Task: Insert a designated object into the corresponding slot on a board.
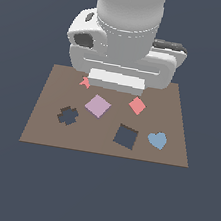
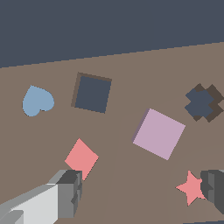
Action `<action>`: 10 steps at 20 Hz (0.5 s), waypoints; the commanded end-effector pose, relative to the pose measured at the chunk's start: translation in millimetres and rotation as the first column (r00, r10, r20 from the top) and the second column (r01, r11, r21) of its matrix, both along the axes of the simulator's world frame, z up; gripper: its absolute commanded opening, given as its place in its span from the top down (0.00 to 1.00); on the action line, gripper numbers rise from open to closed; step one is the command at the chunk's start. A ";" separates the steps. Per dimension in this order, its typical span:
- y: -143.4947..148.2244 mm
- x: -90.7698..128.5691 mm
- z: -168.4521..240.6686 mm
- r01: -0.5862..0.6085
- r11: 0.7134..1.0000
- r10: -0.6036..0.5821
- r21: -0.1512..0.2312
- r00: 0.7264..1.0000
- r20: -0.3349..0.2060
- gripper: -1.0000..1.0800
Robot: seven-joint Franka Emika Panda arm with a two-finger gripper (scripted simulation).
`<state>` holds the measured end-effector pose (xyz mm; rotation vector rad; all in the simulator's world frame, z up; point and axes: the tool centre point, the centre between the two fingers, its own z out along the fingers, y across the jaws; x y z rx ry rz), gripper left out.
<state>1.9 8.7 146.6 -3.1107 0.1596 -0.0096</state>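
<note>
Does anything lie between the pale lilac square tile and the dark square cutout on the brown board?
No. Both views show only bare brown board between the pale lilac square tile and the dark square cutout.

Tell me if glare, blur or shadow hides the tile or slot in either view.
Exterior view: flat even light, no glare or blur; tile and slot clear, though the arm hides part of the star. Wrist view: sharp; only the slot's inner walls look shaded.
</note>
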 end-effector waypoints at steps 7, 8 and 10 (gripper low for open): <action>-24.1 6.8 -47.6 0.223 0.975 -0.223 -0.014 0.975 -0.005 0.04; -27.3 7.3 -53.4 0.250 0.968 -0.250 -0.016 0.968 -0.005 0.04; -33.0 7.9 -64.0 0.298 0.954 -0.299 -0.019 0.954 -0.005 0.04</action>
